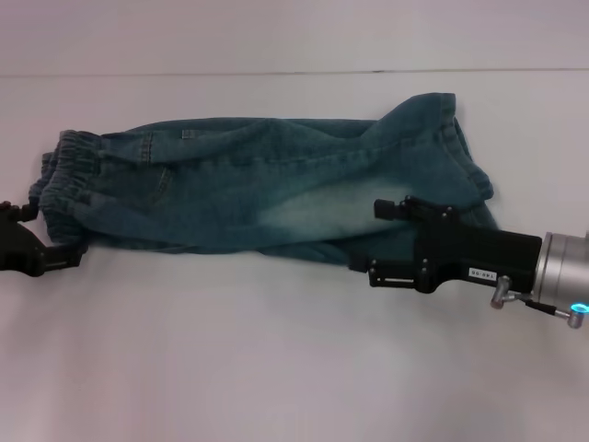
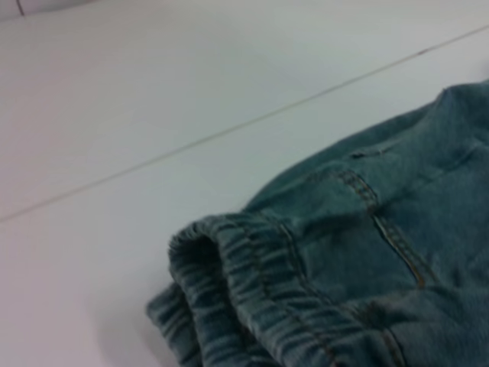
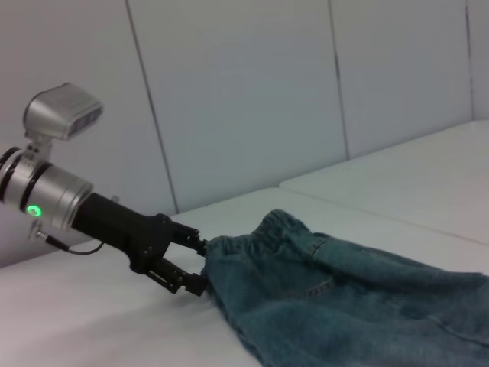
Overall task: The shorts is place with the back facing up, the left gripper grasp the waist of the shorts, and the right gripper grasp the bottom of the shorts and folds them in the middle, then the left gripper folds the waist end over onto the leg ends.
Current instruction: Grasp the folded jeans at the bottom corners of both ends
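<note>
The blue denim shorts lie flat on the white table, doubled lengthwise. Their elastic waist points to the left and the leg ends to the right. My left gripper sits at the waist's near corner, open, fingertips at the cloth edge; the right wrist view shows the left gripper the same way against the waist. My right gripper hovers over the near side of the leg end, open and holding nothing. The left wrist view shows the gathered waist close up.
The white table stretches bare in front of the shorts and behind them. A seam line runs across the tabletop at the back, and a panelled wall stands beyond the table.
</note>
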Tool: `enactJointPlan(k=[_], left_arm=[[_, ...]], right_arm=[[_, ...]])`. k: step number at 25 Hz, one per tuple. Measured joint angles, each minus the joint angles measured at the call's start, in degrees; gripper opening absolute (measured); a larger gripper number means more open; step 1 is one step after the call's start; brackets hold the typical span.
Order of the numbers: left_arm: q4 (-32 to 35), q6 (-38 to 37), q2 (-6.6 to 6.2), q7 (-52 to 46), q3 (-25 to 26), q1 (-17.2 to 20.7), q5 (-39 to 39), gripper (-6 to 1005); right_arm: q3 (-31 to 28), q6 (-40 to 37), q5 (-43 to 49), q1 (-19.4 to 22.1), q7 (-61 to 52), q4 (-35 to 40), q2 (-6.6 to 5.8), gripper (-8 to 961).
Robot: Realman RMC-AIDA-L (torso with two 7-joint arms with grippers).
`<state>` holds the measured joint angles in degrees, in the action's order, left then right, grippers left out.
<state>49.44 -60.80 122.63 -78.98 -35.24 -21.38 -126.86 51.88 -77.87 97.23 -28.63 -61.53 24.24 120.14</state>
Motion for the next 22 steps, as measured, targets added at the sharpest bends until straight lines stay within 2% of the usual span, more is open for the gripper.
enactJointPlan(k=[11,22], left_arm=[[-0.92,-0.34,0.24,4.06,0.40,0.20,1.71,853],[-1.66,-0.64,-0.12,5.34,0.27,-0.16,3.25,328]], right_arm=[[2.28,0.12,-0.07,-0.11,0.71,-0.07,0.09,939],[4.62,0.97,-0.26,-1.34,2.26,-0.99,0.18,936]])
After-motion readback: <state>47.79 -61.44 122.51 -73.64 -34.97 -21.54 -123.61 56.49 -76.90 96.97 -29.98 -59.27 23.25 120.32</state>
